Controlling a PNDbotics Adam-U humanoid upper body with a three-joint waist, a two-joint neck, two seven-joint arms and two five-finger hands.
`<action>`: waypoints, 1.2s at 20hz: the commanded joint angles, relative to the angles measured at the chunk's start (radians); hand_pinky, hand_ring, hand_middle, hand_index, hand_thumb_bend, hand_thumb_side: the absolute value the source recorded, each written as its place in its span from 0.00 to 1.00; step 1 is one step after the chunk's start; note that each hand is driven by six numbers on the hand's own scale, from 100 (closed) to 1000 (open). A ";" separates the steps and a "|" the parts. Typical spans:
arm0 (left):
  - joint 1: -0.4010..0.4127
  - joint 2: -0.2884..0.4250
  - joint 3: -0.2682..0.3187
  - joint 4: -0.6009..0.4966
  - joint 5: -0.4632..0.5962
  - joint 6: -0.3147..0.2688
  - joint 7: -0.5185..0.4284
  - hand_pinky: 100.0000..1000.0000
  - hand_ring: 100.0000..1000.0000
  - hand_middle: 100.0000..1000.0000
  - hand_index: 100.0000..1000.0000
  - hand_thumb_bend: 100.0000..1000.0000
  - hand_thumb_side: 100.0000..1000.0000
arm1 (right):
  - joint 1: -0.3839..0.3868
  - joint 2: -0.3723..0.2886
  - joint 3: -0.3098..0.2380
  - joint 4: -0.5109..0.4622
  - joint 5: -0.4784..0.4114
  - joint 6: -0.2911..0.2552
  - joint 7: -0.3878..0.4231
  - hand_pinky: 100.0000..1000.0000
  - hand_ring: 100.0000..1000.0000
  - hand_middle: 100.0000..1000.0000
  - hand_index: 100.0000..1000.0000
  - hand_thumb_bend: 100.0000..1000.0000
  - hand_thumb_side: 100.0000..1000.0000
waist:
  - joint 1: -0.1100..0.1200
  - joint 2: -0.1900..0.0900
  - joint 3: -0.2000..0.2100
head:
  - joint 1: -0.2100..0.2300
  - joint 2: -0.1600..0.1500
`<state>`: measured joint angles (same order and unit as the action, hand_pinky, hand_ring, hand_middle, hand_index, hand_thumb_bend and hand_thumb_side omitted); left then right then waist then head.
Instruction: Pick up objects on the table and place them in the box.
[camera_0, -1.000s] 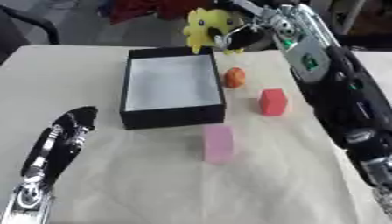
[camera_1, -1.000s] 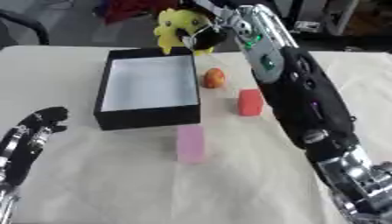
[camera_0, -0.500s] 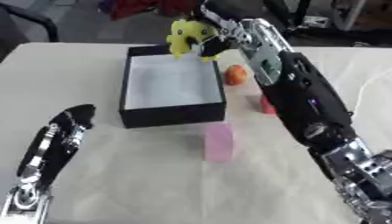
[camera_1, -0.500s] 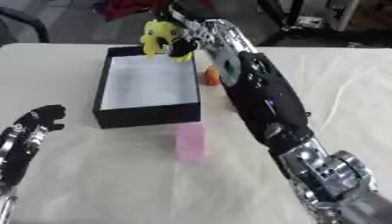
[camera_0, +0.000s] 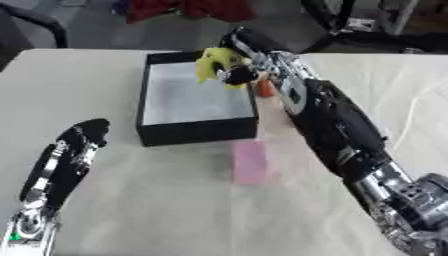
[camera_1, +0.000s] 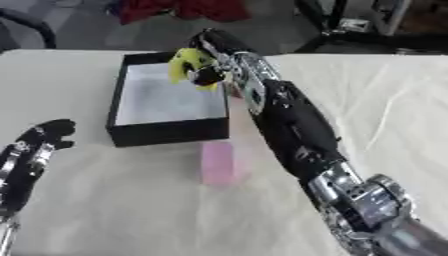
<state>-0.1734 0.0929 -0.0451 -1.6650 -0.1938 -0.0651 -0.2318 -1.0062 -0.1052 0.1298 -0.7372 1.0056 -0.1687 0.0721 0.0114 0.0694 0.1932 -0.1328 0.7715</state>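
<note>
The right robot hand (camera_0: 248, 64) has carried the yellow toy (camera_0: 216, 64) from beyond the box (camera_0: 194, 131) to over its inside.

No text, label, brand, number or sign can be read anywhere in these views. The robot's right arm carries small pale and green marks on its black casing, but they are too blurred to make out as letters or figures.

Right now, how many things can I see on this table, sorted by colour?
Yellow: 1, the yellow toy, held in the right hand over the black box
Pink: 1, the pink block
Orange: 1, a small orange thing
Black: 1, the box
Total: 4
</note>
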 joint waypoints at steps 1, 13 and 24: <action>-0.015 0.000 -0.002 -0.020 0.002 0.000 -0.001 0.77 0.82 0.74 0.80 0.13 0.71 | -0.014 0.001 -0.004 0.027 0.012 -0.010 -0.039 0.69 0.51 0.44 0.68 0.00 0.39 | 0.015 0.005 0.002 | 0.004 -0.002; -0.018 -0.002 -0.003 -0.022 0.005 0.000 -0.001 0.77 0.82 0.74 0.80 0.13 0.71 | -0.008 0.016 0.019 0.007 -0.014 -0.089 -0.021 0.80 0.73 0.78 0.90 0.15 0.82 | 0.013 0.006 0.005 | 0.006 -0.002; -0.016 0.000 -0.001 -0.022 0.004 0.001 0.001 0.77 0.82 0.74 0.80 0.13 0.71 | -0.003 -0.013 0.035 -0.086 -0.119 -0.110 0.075 0.82 0.75 0.81 0.93 0.16 0.79 | 0.009 0.005 -0.003 | 0.012 -0.002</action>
<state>-0.1775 0.0865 -0.0452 -1.6654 -0.1919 -0.0650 -0.2317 -0.9914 -0.0950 0.1666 -0.7888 0.9066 -0.2786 0.1356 0.0114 0.0739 0.1907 -0.1241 0.7715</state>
